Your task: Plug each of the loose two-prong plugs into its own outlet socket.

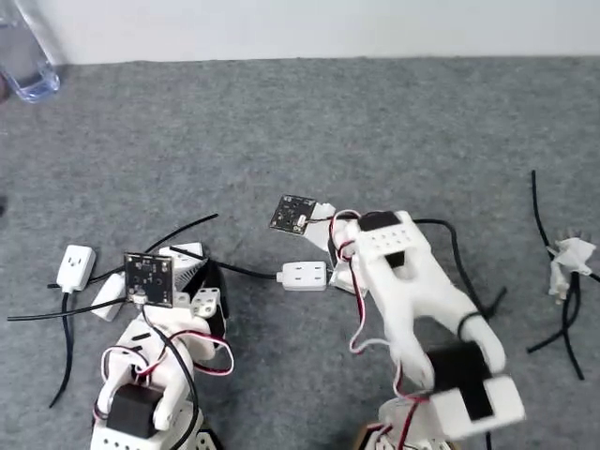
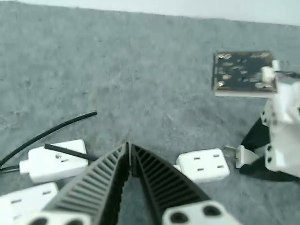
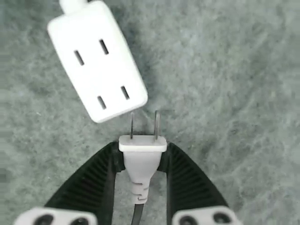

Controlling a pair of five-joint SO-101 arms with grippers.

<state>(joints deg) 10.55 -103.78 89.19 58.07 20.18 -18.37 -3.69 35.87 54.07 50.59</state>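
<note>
Plug [image 3: 142, 158] prongs just beside socket [image 3: 97, 61]

L gripper [image 2: 130, 149] closed, R gripper [image 3: 141, 149] clamped on plug [image 3: 140, 168]

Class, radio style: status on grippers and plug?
Right gripper shut on plug. Prongs at edge of outlet block, not in slots. Left gripper shut, empty. Nothing between.

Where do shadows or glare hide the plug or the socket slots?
Right wrist view: flat, even light, only a faint shadow at the edge of the outlet block; its slots and the prongs of the plug read clearly. Left wrist view: no glare, the same block's slots show. High view: diffuse light, no hard glare on the grey carpet.
</note>
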